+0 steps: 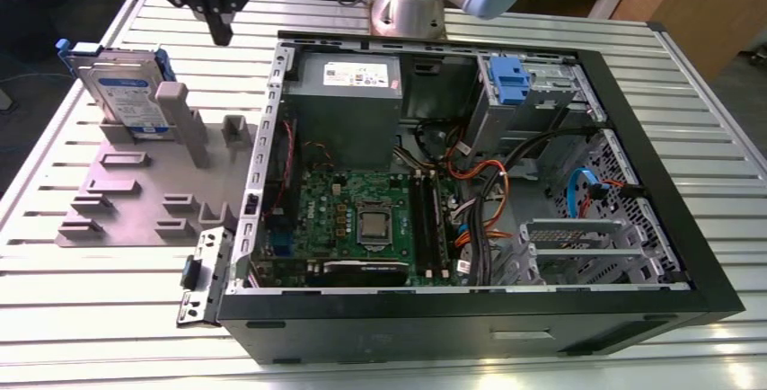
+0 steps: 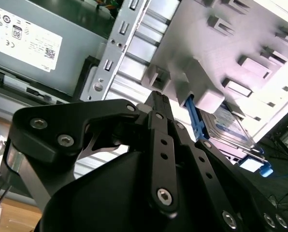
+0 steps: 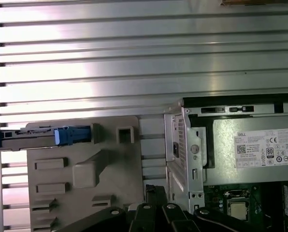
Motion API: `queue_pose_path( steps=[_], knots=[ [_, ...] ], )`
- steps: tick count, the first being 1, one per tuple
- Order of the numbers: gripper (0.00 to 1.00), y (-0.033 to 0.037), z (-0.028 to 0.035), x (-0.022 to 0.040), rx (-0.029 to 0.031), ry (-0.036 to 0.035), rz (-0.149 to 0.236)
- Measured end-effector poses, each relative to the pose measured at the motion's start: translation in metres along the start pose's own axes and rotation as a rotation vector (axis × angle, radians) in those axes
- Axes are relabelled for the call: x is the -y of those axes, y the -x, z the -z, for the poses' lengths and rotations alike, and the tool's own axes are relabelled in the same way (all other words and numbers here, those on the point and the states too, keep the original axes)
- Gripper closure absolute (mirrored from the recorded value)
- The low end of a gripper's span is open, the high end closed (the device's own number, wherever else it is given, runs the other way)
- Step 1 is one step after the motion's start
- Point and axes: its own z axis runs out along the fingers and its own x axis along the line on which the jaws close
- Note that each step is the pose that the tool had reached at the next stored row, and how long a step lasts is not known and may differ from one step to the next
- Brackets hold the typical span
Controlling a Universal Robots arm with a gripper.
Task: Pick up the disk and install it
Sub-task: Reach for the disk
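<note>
The disk [image 1: 124, 92] is a silver drive with a white-and-blue label in a blue carrier. It stands on edge in a slot at the far end of a grey holder plate [image 1: 132, 203], at the exterior view's left. My gripper [image 1: 222, 35] hangs above the table, to the right of the disk and behind it, apart from it. Its black fingers point down, pressed together with nothing between them. In the second wrist view the shut fingertips [image 2: 155, 95] point toward the holder, with the disk [image 2: 231, 126] beyond. The first wrist view shows the disk [image 3: 42, 137] edge-on.
An open computer case [image 1: 653, 152] lies at centre and right, with a grey power supply [image 1: 348, 93], a motherboard [image 1: 359, 219] and a drive bay with a blue latch [image 1: 509, 80]. The arm's base [image 1: 414, 8] stands behind it on the slatted metal table [image 1: 120, 291].
</note>
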Motion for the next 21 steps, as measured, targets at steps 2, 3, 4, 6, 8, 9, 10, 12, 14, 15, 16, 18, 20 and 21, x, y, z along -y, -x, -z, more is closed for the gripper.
queue_pose_path(
  steps=[2, 3, 4, 6, 8, 9, 10, 12, 14, 15, 16, 18, 20, 21],
  knots=[
    [0.89, -0.0041, -0.0002, -0.0002, 0.0, 0.0, 0.0],
    [0.89, -0.0058, -0.0002, -0.0006, 0.0, 0.0, 0.0],
    [0.89, -0.0069, -0.0003, -0.0007, -0.0001, 0.0, 0.0],
    [0.89, -0.0072, -0.0003, -0.0007, -0.0001, 0.0, 0.0],
    [0.89, -0.0073, -0.0002, -0.0007, -0.0002, 0.0, 0.0],
    [0.89, -0.0073, -0.0002, -0.0007, -0.0003, -0.0001, 0.0],
    [0.89, -0.0074, -0.0002, -0.0007, -0.0002, 0.0, 0.0],
    [0.89, -0.0074, -0.0002, -0.0007, -0.0002, 0.0, 0.0],
    [0.89, -0.0082, -0.0002, -0.0006, -0.0002, -0.0001, 0.0],
    [0.89, -0.0086, -0.0002, -0.0006, -0.0001, 0.0, 0.0],
    [0.89, -0.009, -0.0002, -0.0006, -0.0001, 0.0, 0.0],
    [0.89, -0.0101, -0.0002, -0.0005, -0.0001, 0.0, 0.0],
    [0.89, -0.0113, -0.0002, -0.0004, -0.0002, -0.0001, 0.0],
    [0.89, -0.0119, -0.0003, -0.0004, -0.0002, 0.0, 0.0]
  ],
)
